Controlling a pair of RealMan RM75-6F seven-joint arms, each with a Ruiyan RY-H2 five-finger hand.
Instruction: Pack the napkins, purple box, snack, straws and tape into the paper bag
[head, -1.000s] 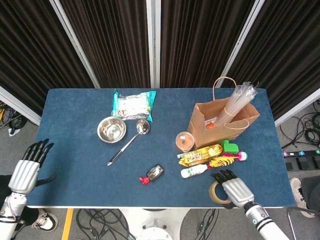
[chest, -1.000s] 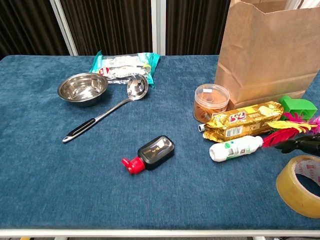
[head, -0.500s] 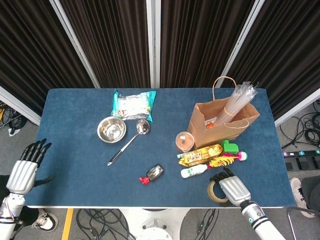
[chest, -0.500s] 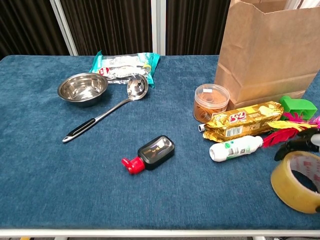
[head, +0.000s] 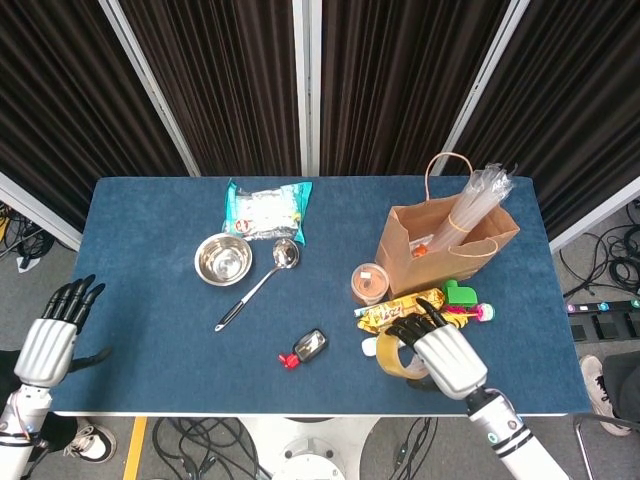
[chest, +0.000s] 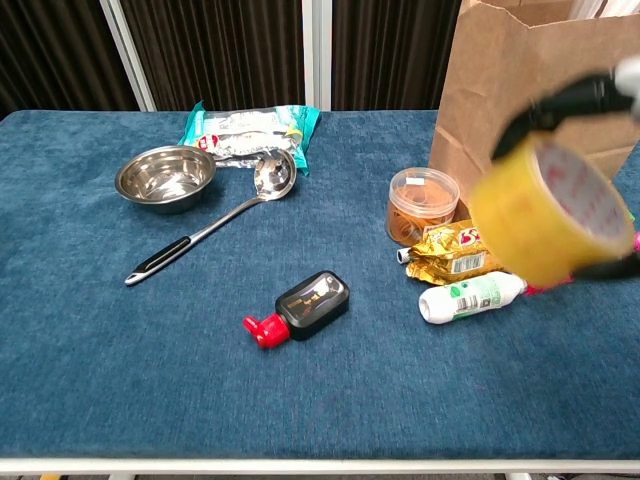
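A roll of tape (chest: 548, 214) is held by the right hand (head: 443, 358) above the table (head: 150, 300), in front of the paper bag (head: 445, 245). The left hand (head: 55, 330) is kept empty, fingers apart, over the table's edge.

Straws (head: 478, 203) in paper bag (head: 440, 250); ladle (head: 256, 284) beside bowl (head: 223, 259)
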